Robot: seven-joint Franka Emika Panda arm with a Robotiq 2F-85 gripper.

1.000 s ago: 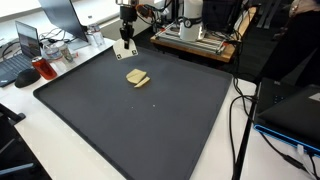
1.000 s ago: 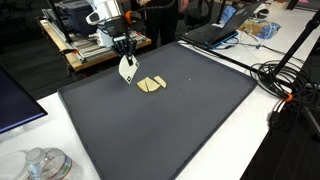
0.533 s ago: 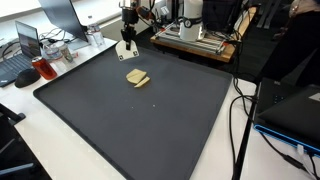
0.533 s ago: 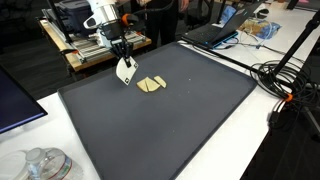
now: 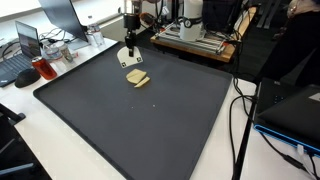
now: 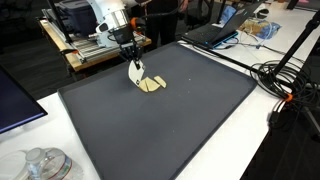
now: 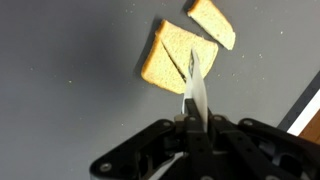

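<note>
Bread slice (image 7: 172, 55) now sits under our white blade (image 7: 194, 92).
We see the gripper (image 7: 190, 124), clamped on that blade, lower and further right in both exterior views than 1 second ago.

Both exterior views look down obliquely from different corners, sharing most of the mat (image 5: 150, 120); the wrist view looks down, close above bread (image 7: 170, 55).

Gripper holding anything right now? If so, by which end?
Yes. The gripper is shut on a white knife-like tool, gripping its top end. The free tip points down over the bread slice.
</note>
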